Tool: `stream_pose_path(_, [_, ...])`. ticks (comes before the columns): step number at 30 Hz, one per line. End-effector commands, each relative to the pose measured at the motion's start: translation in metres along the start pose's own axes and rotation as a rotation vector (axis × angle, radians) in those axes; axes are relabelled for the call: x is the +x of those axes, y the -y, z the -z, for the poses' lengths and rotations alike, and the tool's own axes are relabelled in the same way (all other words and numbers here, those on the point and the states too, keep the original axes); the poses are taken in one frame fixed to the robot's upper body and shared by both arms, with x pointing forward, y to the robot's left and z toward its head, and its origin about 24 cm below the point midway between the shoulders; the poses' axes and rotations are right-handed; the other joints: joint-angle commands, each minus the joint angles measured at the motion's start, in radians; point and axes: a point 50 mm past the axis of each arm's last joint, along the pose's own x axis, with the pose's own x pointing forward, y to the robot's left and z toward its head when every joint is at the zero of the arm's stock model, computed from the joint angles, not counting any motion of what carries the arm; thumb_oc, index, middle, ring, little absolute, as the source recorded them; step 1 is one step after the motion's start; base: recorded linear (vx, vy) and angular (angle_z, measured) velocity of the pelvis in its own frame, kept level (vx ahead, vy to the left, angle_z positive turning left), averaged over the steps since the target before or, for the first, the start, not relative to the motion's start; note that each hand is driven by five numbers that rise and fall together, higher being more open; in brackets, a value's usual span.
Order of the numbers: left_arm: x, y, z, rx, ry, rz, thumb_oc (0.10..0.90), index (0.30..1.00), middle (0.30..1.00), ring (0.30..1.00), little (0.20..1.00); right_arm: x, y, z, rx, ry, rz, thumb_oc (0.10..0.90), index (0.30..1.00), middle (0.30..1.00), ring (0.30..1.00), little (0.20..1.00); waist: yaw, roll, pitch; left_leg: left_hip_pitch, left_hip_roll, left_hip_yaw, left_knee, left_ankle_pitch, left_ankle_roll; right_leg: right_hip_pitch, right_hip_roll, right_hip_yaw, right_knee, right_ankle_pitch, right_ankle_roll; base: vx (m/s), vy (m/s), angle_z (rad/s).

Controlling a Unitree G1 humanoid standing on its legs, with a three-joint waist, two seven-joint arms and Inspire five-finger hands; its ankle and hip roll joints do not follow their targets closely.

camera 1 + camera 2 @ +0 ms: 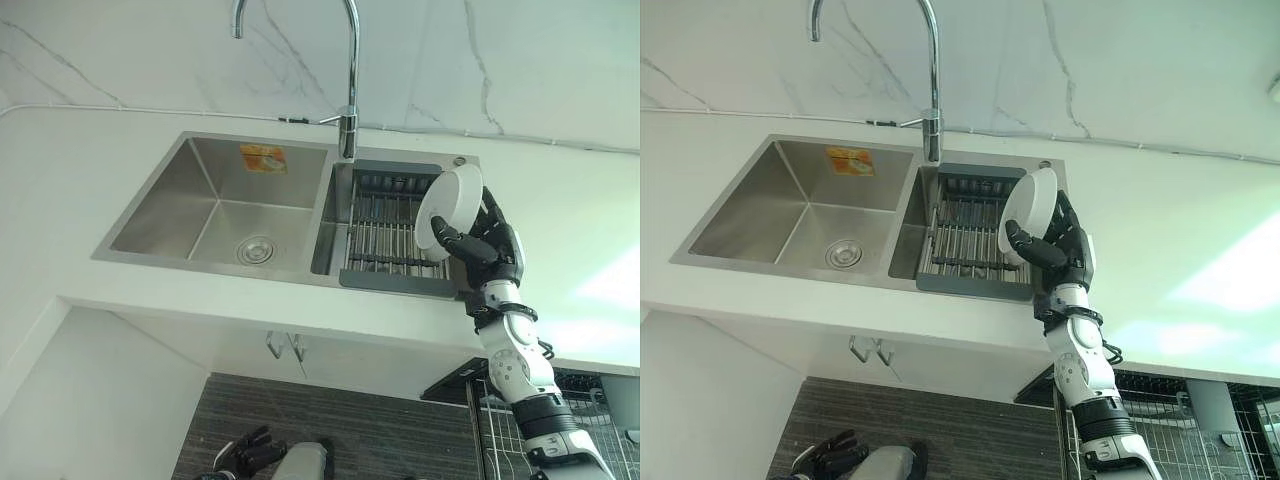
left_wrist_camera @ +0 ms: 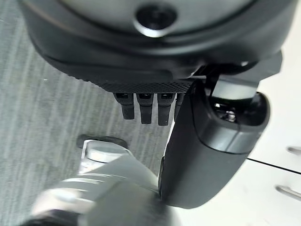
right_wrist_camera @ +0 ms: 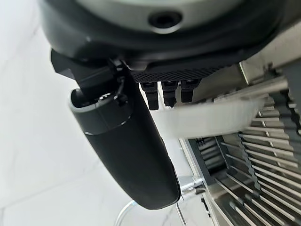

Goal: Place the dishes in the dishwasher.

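A round white dish (image 1: 447, 209) stands on edge in the drying rack (image 1: 390, 235) in the right basin of the steel sink (image 1: 215, 205). My right hand (image 1: 488, 248) is open around it, thumb across its face and fingers behind; in the right wrist view the dish (image 3: 207, 117) shows past the thumb (image 3: 127, 150). My left hand (image 1: 245, 452) hangs low by the floor with relaxed fingers (image 2: 146, 108) and holds nothing. The dishwasher's wire basket (image 1: 520, 430) is at the lower right, under the counter.
A tall chrome tap (image 1: 348, 95) stands behind the sink between the two basins. The white counter (image 1: 560, 290) stretches to the right of the sink. A cupboard front with handles (image 1: 285, 345) lies under the sink, above a dark grey floor (image 1: 350, 430).
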Motion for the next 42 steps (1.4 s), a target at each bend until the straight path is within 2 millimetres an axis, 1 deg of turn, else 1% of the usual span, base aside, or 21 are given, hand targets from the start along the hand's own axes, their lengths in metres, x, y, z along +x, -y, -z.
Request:
stream_pose_path(1, [-0.011, -0.011, 0.032, 0.096, -0.123, 0.008, 0.800, 0.900, 0.900, 0.900, 0.900, 0.023, -0.027, -0.053, 0.064, 0.234, -0.093, 0.800, 0.900, 0.900, 0.900, 0.900, 0.018, 0.002, -0.029, 0.088, 0.049, -0.012, -0.117, -0.044, -0.045, -0.042, -0.079, -0.014, 0.050, 0.011, 0.080, 0.00, 0.000, 0.00])
stream_pose_path(6, [-0.011, -0.012, 0.032, 0.097, -0.126, 0.009, 0.800, 0.900, 0.900, 0.900, 0.900, 0.028, -0.030, -0.053, 0.061, 0.223, -0.087, 0.800, 0.900, 0.900, 0.900, 0.900, 0.027, 0.003, -0.030, 0.085, 0.052, -0.012, -0.117, -0.041, -0.049, -0.038, -0.083, -0.022, 0.050, 0.009, 0.081, 0.00, 0.000, 0.00])
stream_pose_path(11, [-0.011, -0.013, 0.032, 0.097, -0.126, 0.009, 0.800, 0.900, 0.900, 0.900, 0.900, 0.031, -0.029, -0.051, 0.051, 0.208, -0.070, 0.800, 0.900, 0.900, 0.900, 0.900, 0.031, 0.003, -0.030, 0.084, 0.053, -0.013, -0.117, -0.039, -0.050, -0.035, -0.084, -0.027, 0.050, 0.008, 0.080, 0.00, 0.000, 0.00])
stream_pose_path(12, [-0.012, -0.013, 0.032, 0.097, -0.125, 0.008, 0.800, 0.900, 0.900, 0.900, 0.900, 0.031, -0.027, -0.051, 0.039, 0.202, -0.056, 0.511, 0.467, 0.467, 0.467, 0.467, 0.032, 0.003, -0.031, 0.083, 0.054, -0.012, -0.117, -0.039, -0.051, -0.034, -0.085, -0.029, 0.050, 0.008, 0.080, 0.00, 0.000, 0.00])
stream_pose_path(13, [-0.012, -0.013, 0.032, 0.096, -0.125, 0.008, 0.800, 0.900, 0.900, 0.900, 0.900, 0.031, -0.026, -0.051, 0.032, 0.202, -0.049, 0.400, 0.300, 0.300, 0.300, 0.300, 0.033, 0.003, -0.030, 0.083, 0.054, -0.012, -0.117, -0.038, -0.051, -0.034, -0.085, -0.029, 0.050, 0.008, 0.080, 0.00, -0.002, 0.05])
stream_pose_path(23, [-0.011, -0.010, 0.033, 0.091, -0.122, 0.007, 0.800, 0.900, 0.900, 0.900, 0.900, 0.034, -0.020, -0.051, -0.037, 0.217, 0.045, 0.400, 0.300, 0.300, 0.300, 0.300, 0.036, 0.005, -0.028, 0.080, 0.053, -0.014, -0.117, -0.037, -0.051, -0.035, -0.086, -0.030, 0.050, 0.008, 0.079, 0.00, -0.001, 0.01])
stream_pose_path(28, [-0.011, -0.010, 0.033, 0.087, -0.122, 0.009, 0.800, 0.900, 0.900, 0.900, 0.900, 0.033, -0.019, -0.052, -0.055, 0.238, 0.063, 0.400, 0.300, 0.300, 0.300, 0.300, 0.035, 0.006, -0.025, 0.082, 0.053, -0.013, -0.117, -0.037, -0.050, -0.036, -0.085, -0.027, 0.050, 0.009, 0.079, 0.00, 0.006, 0.03])
stream_pose_path(32, [-0.011, -0.009, 0.035, 0.092, -0.122, 0.013, 0.800, 0.900, 0.900, 0.900, 0.900, 0.029, -0.022, -0.063, -0.042, 0.332, 0.039, 0.400, 0.300, 0.300, 0.300, 0.300, 0.030, 0.005, -0.024, 0.083, 0.051, -0.011, -0.117, -0.039, -0.047, -0.034, -0.081, -0.020, 0.050, 0.009, 0.079, 0.00, 0.027, 0.01])
stream_pose_path(34, [-0.010, -0.008, 0.033, 0.116, -0.119, 0.023, 0.800, 0.900, 0.900, 0.900, 0.900, 0.020, -0.035, -0.081, 0.030, 0.473, -0.035, 0.400, 0.300, 0.300, 0.300, 0.300, 0.016, 0.007, -0.022, 0.084, 0.043, -0.012, -0.117, -0.042, -0.032, -0.023, -0.070, -0.006, 0.050, 0.006, 0.077, -0.03, 0.141, 0.04])
stream_pose_path(35, [-0.010, -0.007, 0.032, 0.121, -0.117, 0.026, 0.800, 0.900, 0.900, 0.900, 0.900, 0.018, -0.038, -0.084, 0.043, 0.498, -0.047, 0.400, 0.300, 0.300, 0.300, 0.300, 0.013, 0.008, -0.021, 0.084, 0.041, -0.012, -0.117, -0.043, -0.029, -0.022, -0.069, -0.003, 0.050, 0.007, 0.077, -0.04, 0.181, 0.04])
stream_pose_path(36, [-0.009, -0.006, 0.029, 0.133, -0.113, 0.029, 0.800, 0.900, 0.900, 0.900, 0.900, 0.013, -0.044, -0.091, 0.068, 0.551, -0.075, 0.400, 0.300, 0.300, 0.300, 0.300, 0.003, 0.010, -0.020, 0.087, 0.031, -0.013, -0.117, -0.046, -0.020, -0.021, -0.068, 0.005, 0.050, 0.015, 0.076, -0.03, 0.153, 0.03])
stream_pose_path(38, [-0.008, -0.006, 0.027, 0.145, -0.112, 0.031, 0.800, 0.900, 0.900, 0.900, 0.900, 0.009, -0.047, -0.096, 0.085, 0.588, -0.091, 0.400, 0.300, 0.300, 0.300, 0.300, -0.006, 0.012, -0.021, 0.093, 0.021, -0.011, -0.117, -0.052, -0.013, -0.022, -0.073, 0.011, 0.050, 0.031, 0.076, -0.02, 0.171, 0.01])
stream_pose_path(39, [-0.007, -0.006, 0.025, 0.161, -0.116, 0.033, 0.800, 0.900, 0.900, 0.900, 0.900, 0.005, -0.049, -0.101, 0.085, 0.621, -0.104, 0.400, 0.300, 0.300, 0.300, 0.300, -0.019, 0.014, -0.024, 0.100, 0.007, -0.006, -0.117, -0.061, -0.003, -0.029, -0.080, 0.019, 0.050, 0.057, 0.078, -0.01, 0.192, -0.10])
stream_pose_path(41, [-0.007, -0.007, 0.024, 0.176, -0.122, 0.033, 0.800, 0.900, 0.900, 0.900, 0.900, 0.002, -0.051, -0.106, 0.082, 0.649, -0.115, 0.400, 0.300, 0.300, 0.300, 0.300, -0.033, 0.016, -0.026, 0.106, -0.001, 0.005, -0.117, -0.069, 0.005, -0.037, -0.086, 0.024, 0.050, 0.082, 0.079, -0.01, 0.200, -0.20])
stream_pose_path(42, [-0.006, -0.008, 0.024, 0.207, -0.136, 0.037, 0.800, 0.900, 0.900, 0.900, 0.900, -0.004, -0.055, -0.111, 0.072, 0.678, -0.135, 0.400, 0.300, 0.300, 0.300, 0.300, -0.053, 0.019, -0.026, 0.113, -0.015, 0.017, -0.117, -0.079, 0.015, -0.057, -0.088, 0.031, 0.050, 0.113, 0.081, -0.01, 0.170, -0.29])
